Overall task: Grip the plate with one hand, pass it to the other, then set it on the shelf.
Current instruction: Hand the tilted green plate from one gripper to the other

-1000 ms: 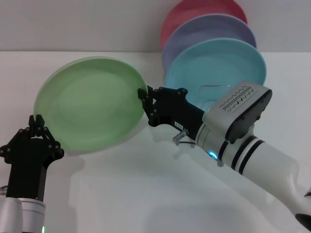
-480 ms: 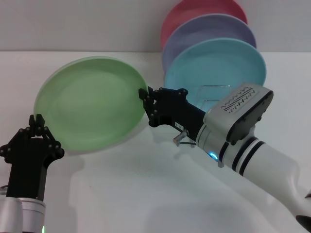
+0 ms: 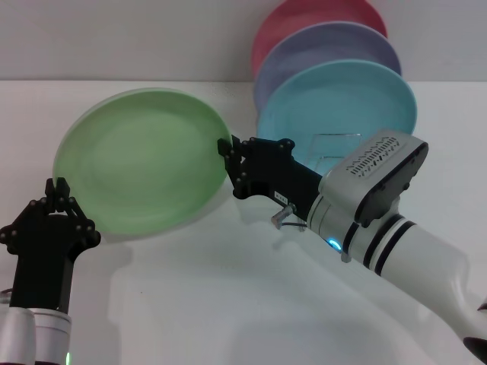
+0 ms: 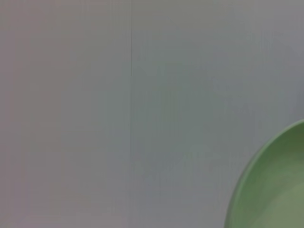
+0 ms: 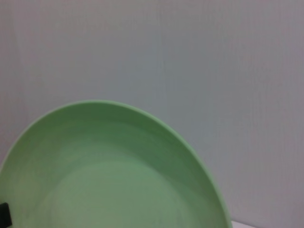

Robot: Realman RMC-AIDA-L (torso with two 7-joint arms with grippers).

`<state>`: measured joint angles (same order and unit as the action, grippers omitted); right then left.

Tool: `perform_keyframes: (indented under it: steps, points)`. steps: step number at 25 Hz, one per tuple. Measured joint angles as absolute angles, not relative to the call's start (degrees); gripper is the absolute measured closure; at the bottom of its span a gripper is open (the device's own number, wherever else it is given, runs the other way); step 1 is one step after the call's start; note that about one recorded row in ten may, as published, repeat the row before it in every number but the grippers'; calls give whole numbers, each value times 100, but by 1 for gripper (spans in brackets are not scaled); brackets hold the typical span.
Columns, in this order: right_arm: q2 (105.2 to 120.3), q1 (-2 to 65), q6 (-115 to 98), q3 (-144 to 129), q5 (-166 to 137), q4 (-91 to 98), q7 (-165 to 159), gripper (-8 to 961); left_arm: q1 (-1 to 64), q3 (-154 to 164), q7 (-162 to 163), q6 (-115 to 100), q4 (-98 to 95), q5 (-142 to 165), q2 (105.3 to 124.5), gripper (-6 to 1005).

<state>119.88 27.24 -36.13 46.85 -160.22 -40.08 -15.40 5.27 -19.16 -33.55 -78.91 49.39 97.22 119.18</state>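
Far left, near edge: left gripper [image 3: 58, 196] on its slim black arm, fingers parted narrowly, tips closed on the near-left rim of the light green plate [image 3: 141, 161]. Plate raised and tilted above the white table [image 3: 228, 304], left of centre. At the plate's right rim: right gripper [image 3: 228, 154], black, on the bulky white and grey forearm, clamped on that edge. Farther right, at the back: turquoise plate [image 3: 342, 99], lavender plate [image 3: 327, 46] and pink plate [image 3: 304, 19] standing upright in a row, with thin wire rack [image 3: 335, 144] loops before the turquoise one.
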Motion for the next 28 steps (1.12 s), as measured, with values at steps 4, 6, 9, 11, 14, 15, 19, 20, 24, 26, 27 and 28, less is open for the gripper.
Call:
perform_keyframes:
  steps: [4,6,9,11,14,15,19,20,24,26,27,28]
  points:
    - [11988,2724,-3614,4691,-16022,-4006,-1538,901,525,-1916,-3351,-7892,4939,9721,11918,922]
    - [11988,2725,-3615,4690,-16022,-4004,-1538,905,520,-1916,-3344,-7893,4939,9720,11918,921]
    - [11988,2730,-3615,4687,-16022,-3998,-1535,911,516,-1916,-3335,-7892,4939,9720,11918,921]
    - [11988,2731,-3615,4693,-16022,-3990,-1531,917,512,-1916,-3334,-7892,4940,9722,11919,921]
    - [11988,2733,-3616,4706,-16022,-3984,-1529,925,510,-1915,-3328,-7892,4939,9724,11919,920]
    - [11988,2733,-3616,4709,-16022,-3983,-1529,928,510,-1916,-3323,-7892,4936,9724,11919,920]
    - [11988,2733,-3615,4717,-16022,-3983,-1529,929,515,-1916,-3307,-7892,4925,9721,11916,919]
    - [11989,2733,-3616,4718,-16022,-3985,-1529,929,520,-1916,-3299,-7889,4924,9720,11912,919]
    - [11988,2733,-3620,4721,-16022,-3986,-1529,930,533,-1905,-3266,-7866,4920,9738,11892,918]
    - [11988,2733,-3621,4725,-16022,-3981,-1529,930,534,-1883,-3223,-7884,4911,9756,11883,918]
    - [11988,2733,-3622,4727,-16022,-3980,-1529,930,534,-1874,-3194,-7894,4906,9764,11876,918]
    - [11988,2733,-3622,4731,-16022,-3977,-1529,931,533,-1866,-3144,-7919,4904,9786,11869,918]
